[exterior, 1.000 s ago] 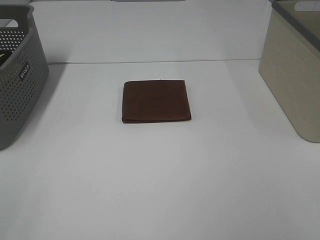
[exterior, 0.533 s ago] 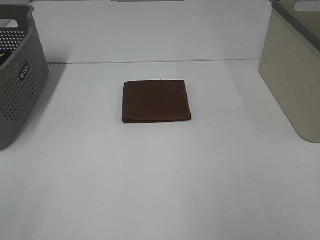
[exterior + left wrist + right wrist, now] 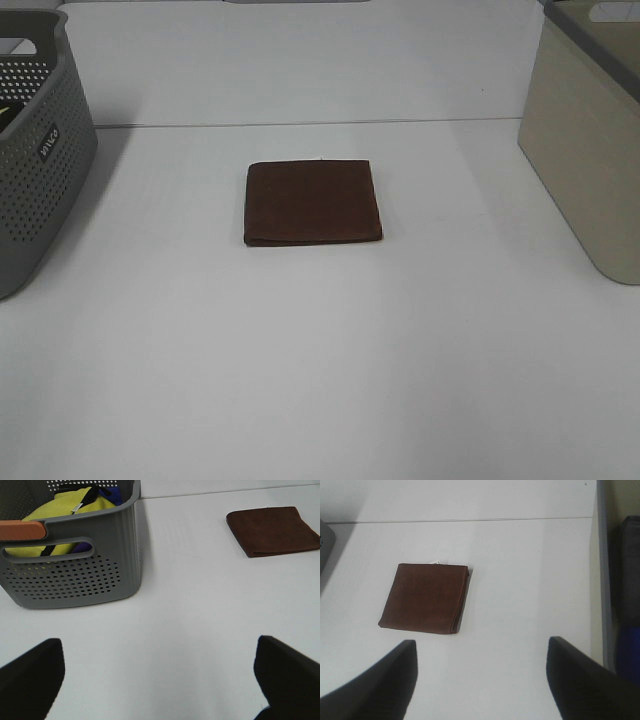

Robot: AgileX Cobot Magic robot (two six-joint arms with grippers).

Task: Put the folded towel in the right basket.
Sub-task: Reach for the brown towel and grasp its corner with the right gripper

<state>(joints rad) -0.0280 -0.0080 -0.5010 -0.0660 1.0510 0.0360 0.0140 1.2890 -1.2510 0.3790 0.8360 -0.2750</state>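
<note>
A square, soft dark-brown folded towel (image 3: 313,203) lies flat mid-frame on a smooth white table (image 3: 320,380). A beige rigid basket (image 3: 585,150) stands upper right. The left gripper (image 3: 157,641) and right gripper (image 3: 481,641) are spread.

1. This looks like a robot test bench in a lab: the worktop (image 3: 320,380) is a plain, uniform white, backed by an equally plain white panel (image 3: 300,60).
2. The props are staged neatly, with a grey perforated basket (image 3: 40,170) at the left edge, the beige right basket (image 3: 585,150) opposite, and one folded towel (image 3: 313,203) squarely between them.
</note>
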